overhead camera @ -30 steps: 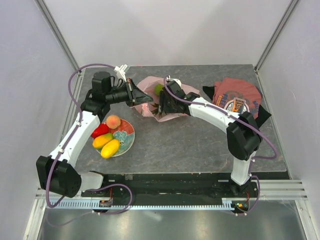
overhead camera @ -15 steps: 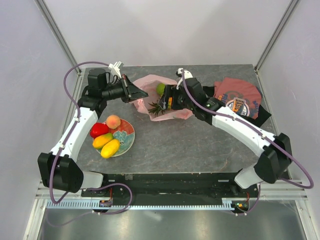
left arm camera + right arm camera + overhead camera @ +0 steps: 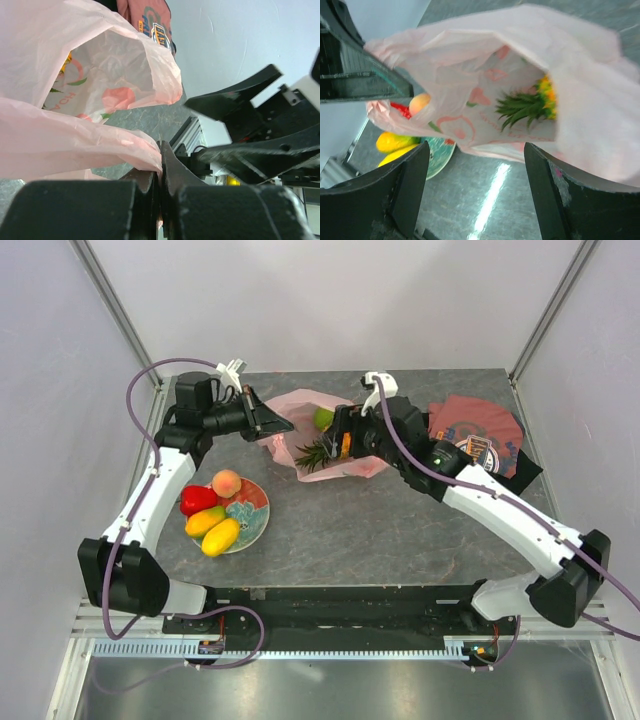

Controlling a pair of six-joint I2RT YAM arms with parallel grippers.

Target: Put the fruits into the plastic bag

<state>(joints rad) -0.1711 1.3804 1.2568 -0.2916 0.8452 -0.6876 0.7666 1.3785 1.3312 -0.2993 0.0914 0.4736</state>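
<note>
The pale-pink plastic bag (image 3: 300, 430) lies at the table's back centre with its mouth held up. My left gripper (image 3: 277, 426) is shut on the bag's left rim (image 3: 150, 155). Inside the bag lies the orange pineapple (image 3: 535, 104), its green leaves (image 3: 315, 453) pointing left. A green round fruit (image 3: 322, 418) shows at the bag's far edge. My right gripper (image 3: 337, 438) hovers open and empty just right of the bag's mouth, its fingers (image 3: 402, 192) apart. A peach (image 3: 226, 483), a red piece (image 3: 198, 500) and two yellow mangoes (image 3: 212, 530) rest on the plate (image 3: 252, 508).
A folded dark-red printed T-shirt (image 3: 475, 432) lies at the back right, behind my right forearm. The plate sits front left, below my left arm. Grey walls and frame posts close in the table on three sides.
My right gripper opened and drew back up and to the right out of the bag, leaving the pineapple inside. The left gripper kept its hold and shifted slightly back.
</note>
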